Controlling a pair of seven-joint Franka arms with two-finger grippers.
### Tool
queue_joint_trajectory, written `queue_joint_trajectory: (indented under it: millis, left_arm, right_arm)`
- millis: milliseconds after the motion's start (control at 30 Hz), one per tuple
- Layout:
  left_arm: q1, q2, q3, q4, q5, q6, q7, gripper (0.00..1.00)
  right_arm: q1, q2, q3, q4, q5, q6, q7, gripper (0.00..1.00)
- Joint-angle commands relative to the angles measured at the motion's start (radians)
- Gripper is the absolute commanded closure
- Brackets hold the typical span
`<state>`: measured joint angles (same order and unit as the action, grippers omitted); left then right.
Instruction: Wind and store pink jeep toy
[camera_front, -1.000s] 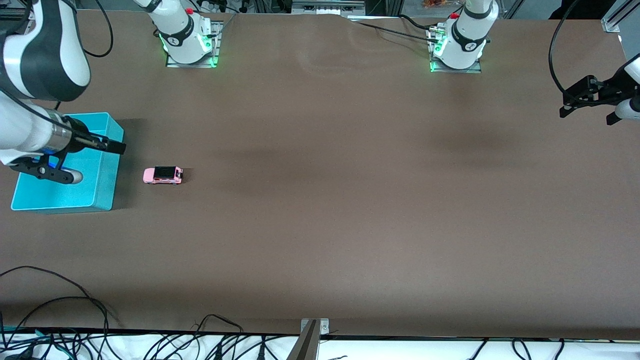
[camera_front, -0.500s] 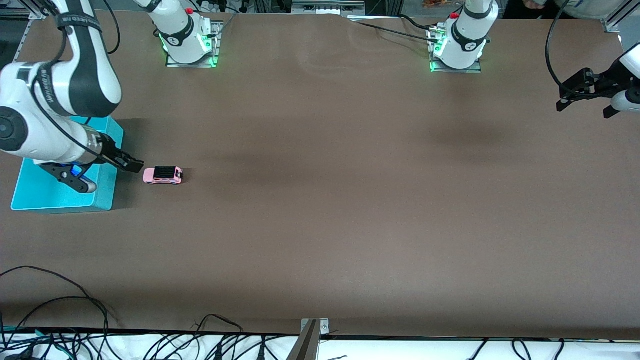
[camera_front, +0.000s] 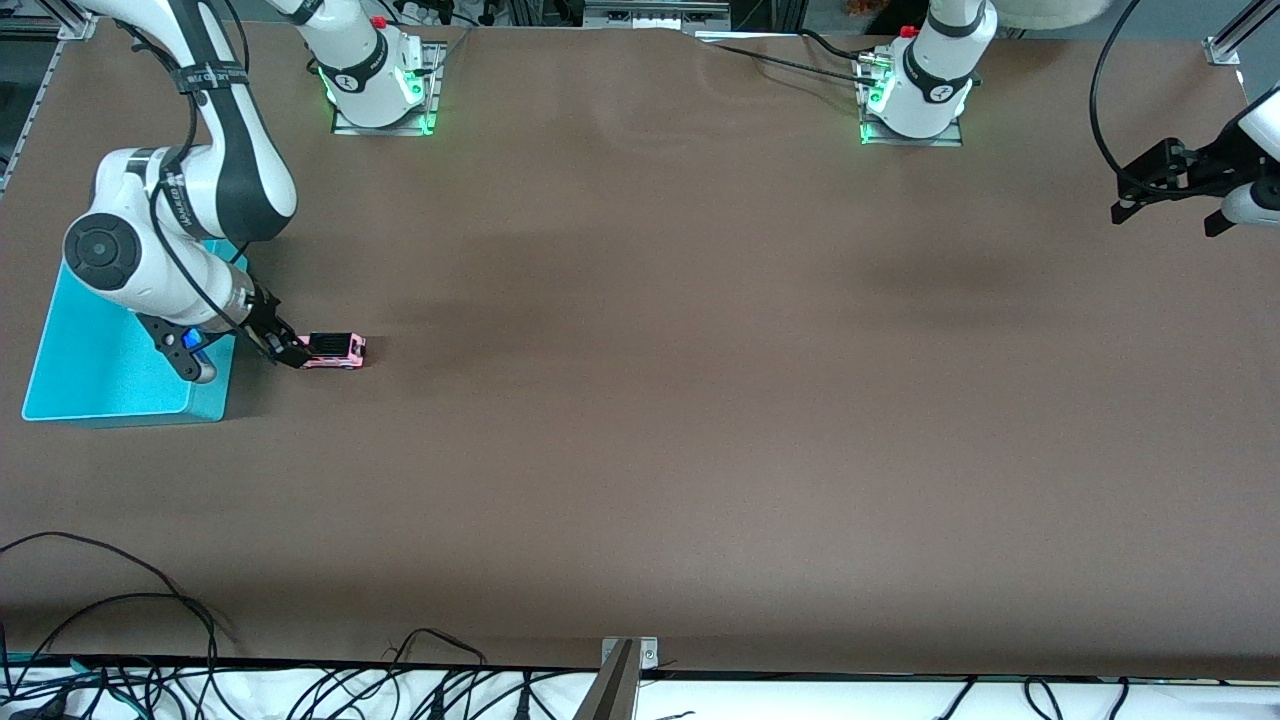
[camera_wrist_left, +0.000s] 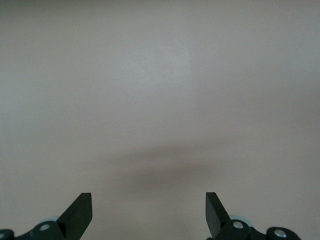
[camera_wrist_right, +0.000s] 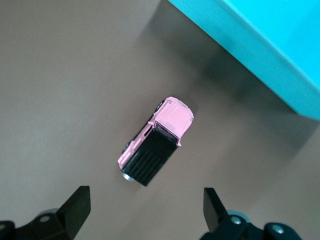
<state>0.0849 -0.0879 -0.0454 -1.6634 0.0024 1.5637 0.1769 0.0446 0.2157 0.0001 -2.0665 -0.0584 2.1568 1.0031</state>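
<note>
The pink jeep toy (camera_front: 335, 350) stands on its wheels on the brown table, beside the turquoise bin (camera_front: 100, 385) on the side toward the left arm's end. Its black roof and rear show in the right wrist view (camera_wrist_right: 157, 142). My right gripper (camera_front: 285, 346) hangs open, well above the jeep's end that faces the bin. In the right wrist view, the right gripper (camera_wrist_right: 145, 202) has nothing between its fingers, and the jeep lies just ahead of its fingertips (camera_wrist_right: 77, 200). My left gripper (camera_front: 1165, 215) waits open, up over the table's edge at the left arm's end.
The bin's turquoise wall (camera_wrist_right: 260, 45) runs close beside the jeep. Under the left gripper (camera_wrist_left: 149, 207) only bare table shows. Cables (camera_front: 120, 600) lie along the table edge nearest the camera. The arm bases (camera_front: 375, 75) stand at the top edge.
My right arm has swung from over the bin to over the jeep and come down lower. The left gripper has shifted slightly. The jeep has not moved.
</note>
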Motion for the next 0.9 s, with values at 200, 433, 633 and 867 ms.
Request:
queue_joint_trajectory:
  millis: [200,433,633,867]
  left_arm:
    - [-0.007,0.017,0.021,0.033,-0.010,-0.021,-0.005,0.00]
    - [-0.002,0.020,0.019,0.030,-0.010,-0.021,-0.007,0.00]
    - [-0.002,0.020,0.019,0.030,-0.009,-0.022,-0.011,0.00]
    - [-0.002,0.020,0.021,0.030,-0.007,-0.034,-0.011,0.00]
  right_arm:
    - [0.001,-0.006,0.001,-0.185,-0.012,0.311,0.281,0.00]
    - [0.001,0.031,0.001,-0.185,-0.012,0.376,0.373,0.00]
    - [0.000,0.047,0.000,-0.185,-0.012,0.399,0.425,0.00]
    - [-0.003,0.068,-0.002,-0.188,-0.008,0.434,0.485,0.00]
